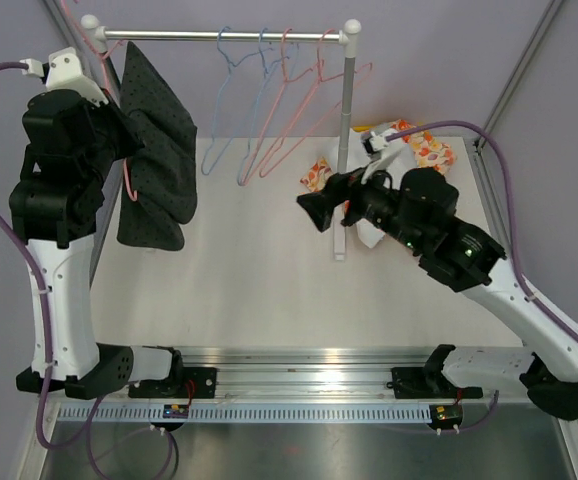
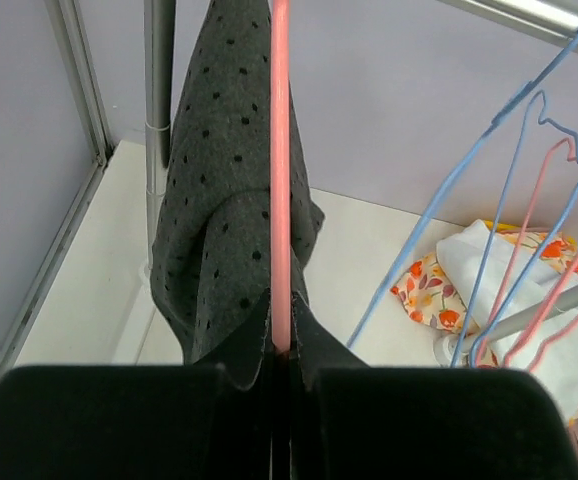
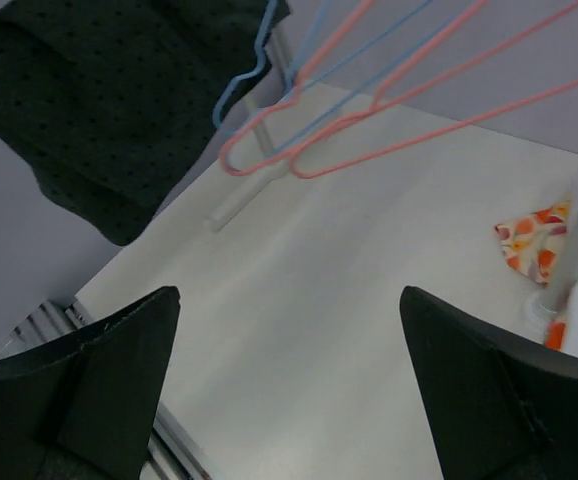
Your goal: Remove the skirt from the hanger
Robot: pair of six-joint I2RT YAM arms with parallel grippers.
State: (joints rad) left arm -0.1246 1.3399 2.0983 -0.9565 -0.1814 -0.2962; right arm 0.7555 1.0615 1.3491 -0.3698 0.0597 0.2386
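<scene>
Two claws are in view, one per arm. The left claw (image 2: 281, 372) is closed to a narrow slit on the wire of the pink hanger (image 2: 280, 150). In the left wrist view this wire runs straight up from between the fingers. The skirt (image 1: 157, 140), a dark grey fabric with black dots, is draped over that hanger. It hangs at the far left end of the rail (image 1: 219, 35), clear of the surface (image 1: 259, 290). Its folds lie directly behind the gripped wire and reach down to the fingertips (whether fabric is also pinched cannot be told). In the top view the left claw itself is hidden behind the raised left arm, which stands against the skirt.

The right claw (image 3: 289, 300) is spread wide and holds nothing. It is suspended above the middle of the surface, pointed toward the skirt and well apart from it.

Several empty hangers (image 1: 281, 100), blue and pink, hang in a group toward the right half of the rail. A floral cloth (image 1: 429, 148) lies on the surface at the far right, beside the rack's upright post (image 1: 346, 120). A white cloth (image 2: 489, 265) is piled against it.
</scene>
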